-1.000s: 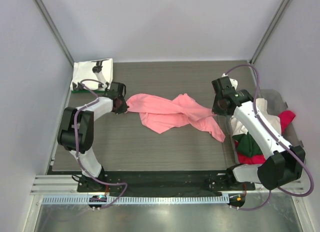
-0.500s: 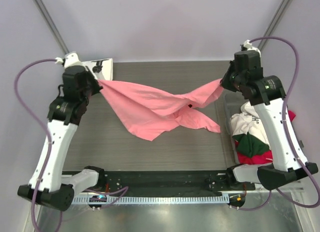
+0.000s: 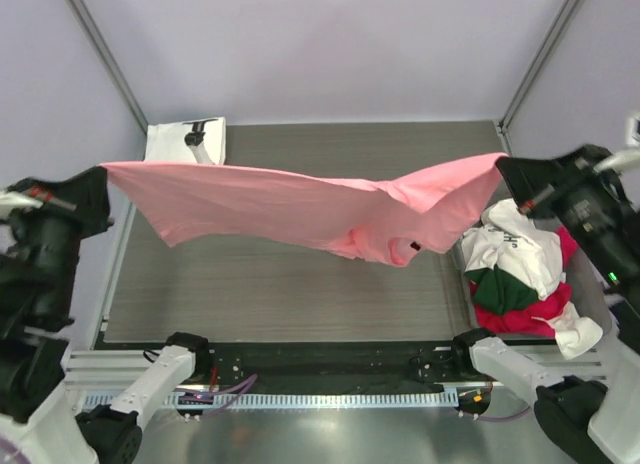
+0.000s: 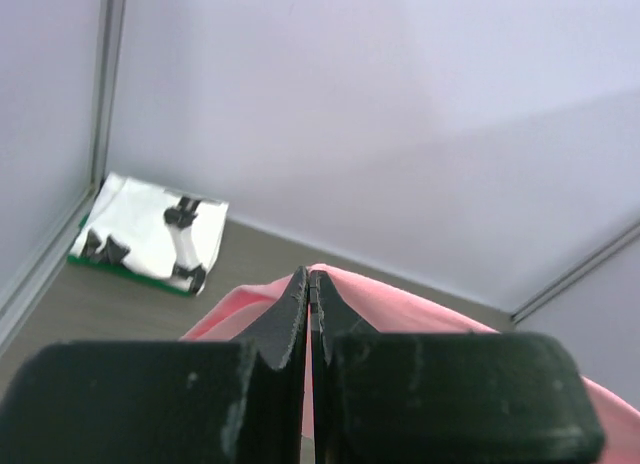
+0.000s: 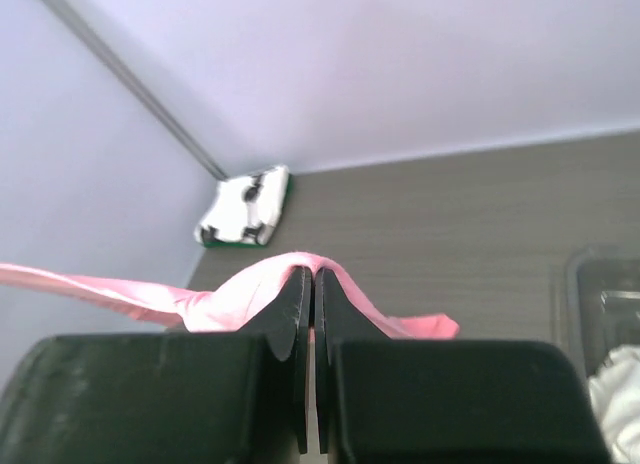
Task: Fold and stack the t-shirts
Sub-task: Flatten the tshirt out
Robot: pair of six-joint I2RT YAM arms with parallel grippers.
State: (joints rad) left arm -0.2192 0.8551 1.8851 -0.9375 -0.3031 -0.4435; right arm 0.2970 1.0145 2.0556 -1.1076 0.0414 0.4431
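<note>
The salmon-pink t-shirt [image 3: 300,206] hangs stretched in the air above the table, held at both ends. My left gripper [image 3: 103,171] is shut on its left end; the pink cloth [image 4: 400,304] drapes over the closed fingertips. My right gripper [image 3: 503,166] is shut on its right end, pink cloth [image 5: 230,294] draped over the tips. A folded white t-shirt with black print [image 3: 187,142] lies on a dark green one at the table's back left; it also shows in the left wrist view [image 4: 150,234] and the right wrist view [image 5: 245,206].
A pile of unfolded shirts, white [image 3: 515,246], dark green [image 3: 503,290] and red/magenta [image 3: 520,314], sits in a bin at the right edge. Grey wood-grain table [image 3: 300,294] lies below. Walls and metal frame posts enclose the back and sides.
Both arms have lifted the pink shirt off the table and pulled apart, raising it high and spreading it wide; both grippers have moved outward toward the frame edges.
</note>
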